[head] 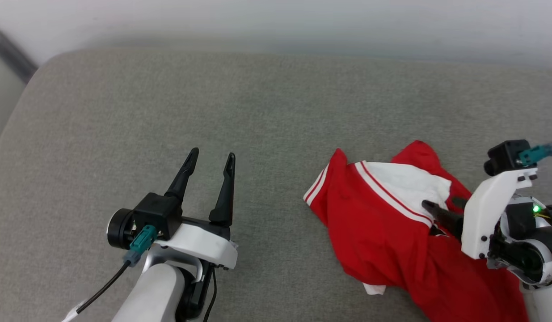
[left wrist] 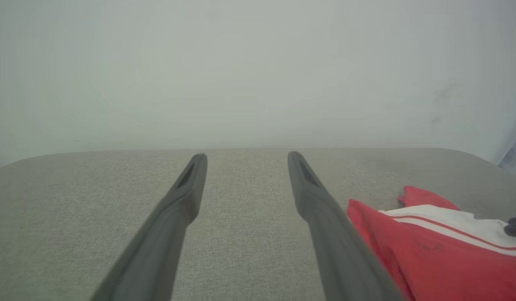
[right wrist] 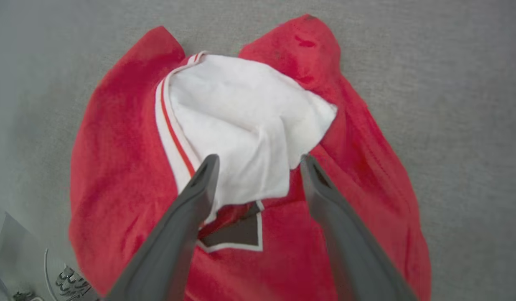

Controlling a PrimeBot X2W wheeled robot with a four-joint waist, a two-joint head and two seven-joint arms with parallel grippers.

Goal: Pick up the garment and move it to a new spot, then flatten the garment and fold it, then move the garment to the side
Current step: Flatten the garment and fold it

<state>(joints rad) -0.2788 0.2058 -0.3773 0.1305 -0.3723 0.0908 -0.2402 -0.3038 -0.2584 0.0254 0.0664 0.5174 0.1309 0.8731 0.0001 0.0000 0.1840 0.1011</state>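
The garment (head: 383,232) lies crumpled on the grey cushion at the right, bright red with a white panel edged in thin red-and-white stripes. In the right wrist view the garment (right wrist: 115,146) spreads under my right gripper (right wrist: 258,161), whose fingers stand apart over the white panel with nothing pinched between them. In the head view my right gripper (head: 439,208) hovers just above the cloth. My left gripper (head: 211,156) is open over bare cushion to the left, well apart from the garment. The garment (left wrist: 429,259) shows at the lower right of the left wrist view, beside my left gripper (left wrist: 246,155).
The grey fabric cushion (head: 213,103) stretches across the head view, its rounded far edge against a pale wall (head: 302,22). Its left corner drops off near a dark strip (head: 10,53). Bare cushion lies between the two grippers.
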